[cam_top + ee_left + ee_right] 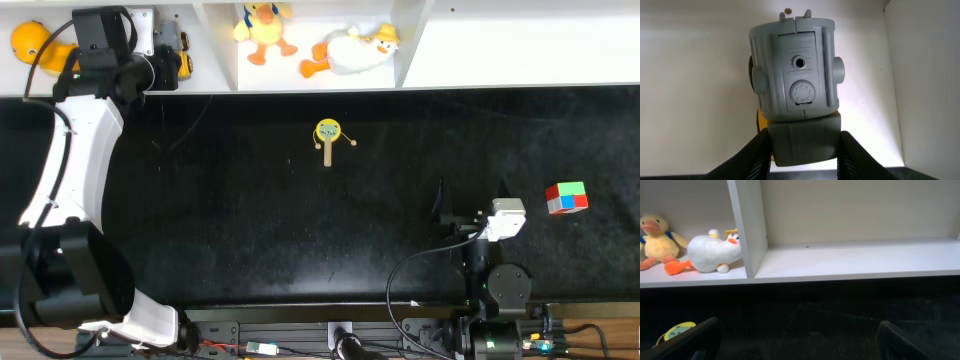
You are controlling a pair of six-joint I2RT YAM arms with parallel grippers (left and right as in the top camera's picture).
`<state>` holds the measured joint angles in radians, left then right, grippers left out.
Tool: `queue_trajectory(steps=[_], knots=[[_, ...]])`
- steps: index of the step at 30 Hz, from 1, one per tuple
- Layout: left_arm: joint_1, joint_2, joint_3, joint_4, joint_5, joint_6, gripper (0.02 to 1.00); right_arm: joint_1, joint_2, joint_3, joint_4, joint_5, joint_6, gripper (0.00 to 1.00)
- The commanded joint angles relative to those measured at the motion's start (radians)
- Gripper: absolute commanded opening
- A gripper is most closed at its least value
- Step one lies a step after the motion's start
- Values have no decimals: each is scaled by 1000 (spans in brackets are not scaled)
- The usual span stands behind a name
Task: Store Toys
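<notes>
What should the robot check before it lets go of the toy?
1. Toy is inside the left bay: ok.
2. Left tool grips the toy's base: ok.
3. Toy touches the bay floor: cannot tell.
4. Right tool is open and away from the bay: ok.
5. All toys stored: not ok; drum and cube lie on the table.

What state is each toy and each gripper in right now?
left gripper, shut on the grey toy, inside the left shelf compartment
right gripper, open, holding nothing
yellow duck, sitting upright in the middle compartment
white goose, lying on its side beside the duck
rattle drum, lying flat on the table
colour cube, resting on the table
</notes>
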<state>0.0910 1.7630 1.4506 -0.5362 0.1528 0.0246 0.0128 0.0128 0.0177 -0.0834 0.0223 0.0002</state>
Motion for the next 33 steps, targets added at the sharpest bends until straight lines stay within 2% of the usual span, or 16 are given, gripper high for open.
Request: queue_trajectory(steps=[1,4,5,13,33], knots=[[-3,34,37,8,-2,5,329,0,-8,-13,5,-6,0,996],[-3,34,37,10,-8,5,411,0,-8,-13,5,-6,0,996],[-3,34,37,10,-9,5,411,0,-8,-13,5,-6,0,993],[-3,24,38,-24,-9,5,321,0,-8,-13,5,-6,0,993],[-3,2,122,-126,-27,31,255,0,-8,-13,5,-6,0,993]])
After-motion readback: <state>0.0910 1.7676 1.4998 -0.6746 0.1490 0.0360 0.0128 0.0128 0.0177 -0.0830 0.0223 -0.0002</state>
